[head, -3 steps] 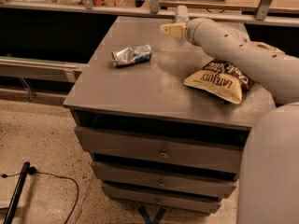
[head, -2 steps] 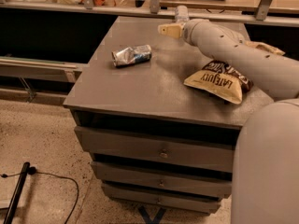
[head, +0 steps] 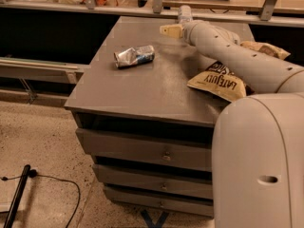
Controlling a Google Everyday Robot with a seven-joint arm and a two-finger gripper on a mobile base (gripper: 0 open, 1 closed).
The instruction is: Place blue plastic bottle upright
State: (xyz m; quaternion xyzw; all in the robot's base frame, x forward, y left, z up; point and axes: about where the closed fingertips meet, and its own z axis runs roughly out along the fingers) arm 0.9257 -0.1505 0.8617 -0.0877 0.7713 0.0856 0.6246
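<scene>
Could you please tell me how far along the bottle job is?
The blue plastic bottle looks upright at the far edge of the cabinet top, and the main step is not done yet. The claw is close beside it; it is open and not gripping yet. Left: close the claw on the bottle.

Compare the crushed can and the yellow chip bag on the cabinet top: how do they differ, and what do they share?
The crushed can is silver-blue and dented; the yellow chip bag is flat with dark lettering. The can lies clear of the arm; the bag is partly hidden by the arm. Both lie on the cabinet top. The claw is at the far edge, beside the blue plastic bottle.
</scene>
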